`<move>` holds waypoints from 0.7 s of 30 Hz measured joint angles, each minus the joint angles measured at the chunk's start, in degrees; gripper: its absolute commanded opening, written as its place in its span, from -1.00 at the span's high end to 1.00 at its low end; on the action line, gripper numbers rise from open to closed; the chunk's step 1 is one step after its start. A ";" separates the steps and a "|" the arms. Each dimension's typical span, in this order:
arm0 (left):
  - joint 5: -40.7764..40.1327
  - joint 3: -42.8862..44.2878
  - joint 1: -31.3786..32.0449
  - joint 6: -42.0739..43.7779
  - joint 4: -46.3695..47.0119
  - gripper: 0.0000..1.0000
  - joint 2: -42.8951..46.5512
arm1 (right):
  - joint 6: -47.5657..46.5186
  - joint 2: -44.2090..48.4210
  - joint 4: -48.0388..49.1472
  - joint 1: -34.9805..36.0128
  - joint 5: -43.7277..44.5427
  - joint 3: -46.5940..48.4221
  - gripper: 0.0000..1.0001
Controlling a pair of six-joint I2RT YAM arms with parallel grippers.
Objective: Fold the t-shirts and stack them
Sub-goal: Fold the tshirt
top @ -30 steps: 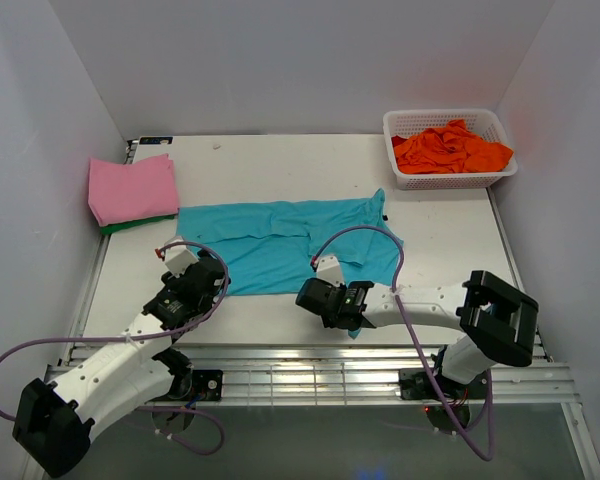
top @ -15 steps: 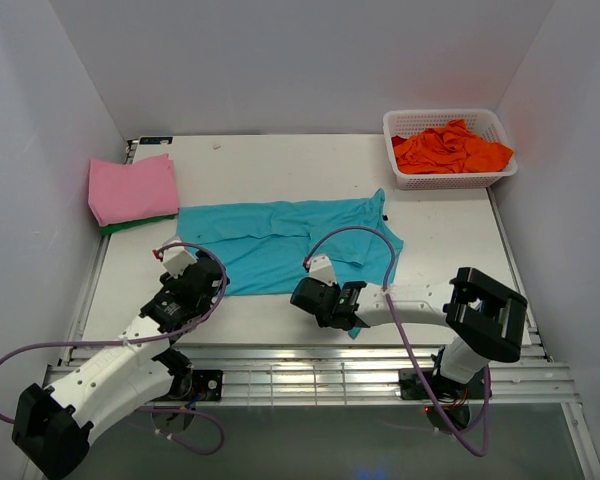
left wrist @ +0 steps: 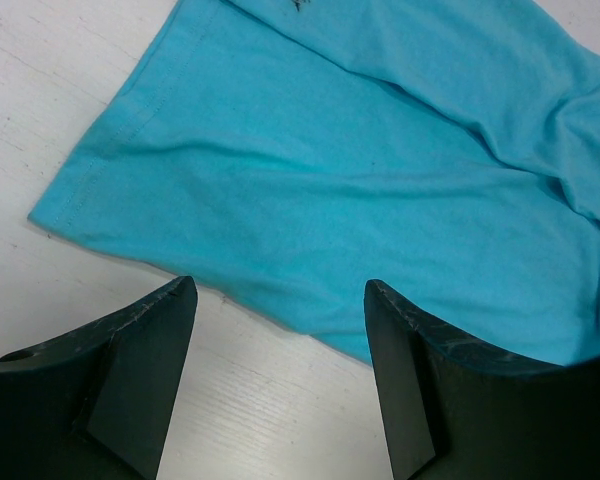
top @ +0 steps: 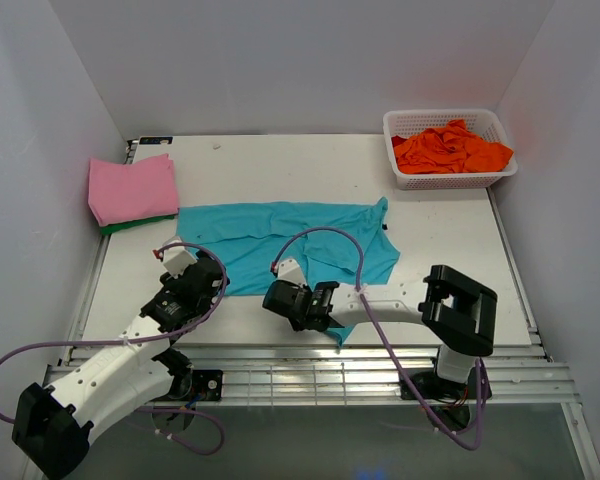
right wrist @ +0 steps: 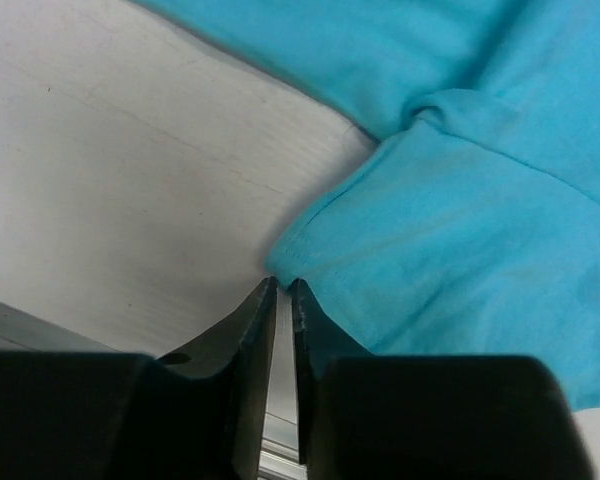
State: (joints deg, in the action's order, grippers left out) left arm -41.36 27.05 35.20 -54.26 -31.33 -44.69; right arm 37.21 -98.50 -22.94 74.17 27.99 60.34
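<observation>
Teal cloth of the t-shirt [right wrist: 460, 200] lies just beyond my right pincer [right wrist: 283, 284], hem corner touching the tips; jaws almost together, whether gripping it I cannot tell.

table [top: 280, 165] | teal t-shirt [top: 270, 235] spread centre | pink t-shirt [top: 130, 187] atop green t-shirt [top: 138, 223] far-left | basket [top: 450, 181] far-right

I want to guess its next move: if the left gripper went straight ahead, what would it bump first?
Probably the near edge of the blue shirt, lying just ahead of the open left gripper. Its height is hard to judge, so it might touch the bare table first.
</observation>
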 measured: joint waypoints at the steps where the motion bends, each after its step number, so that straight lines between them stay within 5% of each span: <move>1: 0.00 0.00 0.00 0.02 0.00 -0.57 -0.09 | -0.07 -1.20 -0.07 0.35 -0.26 0.55 0.48; 3: 0.02 0.00 0.00 0.04 0.00 -0.57 -0.22 | 0.00 -2.99 -0.15 1.01 -0.96 1.18 0.23; 10: 0.28 0.00 0.00 0.39 0.07 -0.57 -0.48 | 0.87 -2.34 -4.31 3.52 1.42 2.99 0.08; 18: 0.57 0.00 0.00 0.63 0.13 -0.57 -0.74 | 9.14 13.40 -13.88 8.20 8.74 2.82 0.08; 21: 0.92 0.00 0.00 0.85 0.46 -0.57 -0.74 | 12.70 17.11 -17.29 7.26 12.22 1.66 0.24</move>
State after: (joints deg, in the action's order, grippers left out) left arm -40.45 27.05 35.20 -53.41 -30.87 -45.43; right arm 49.91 -81.38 -40.23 81.43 40.21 62.00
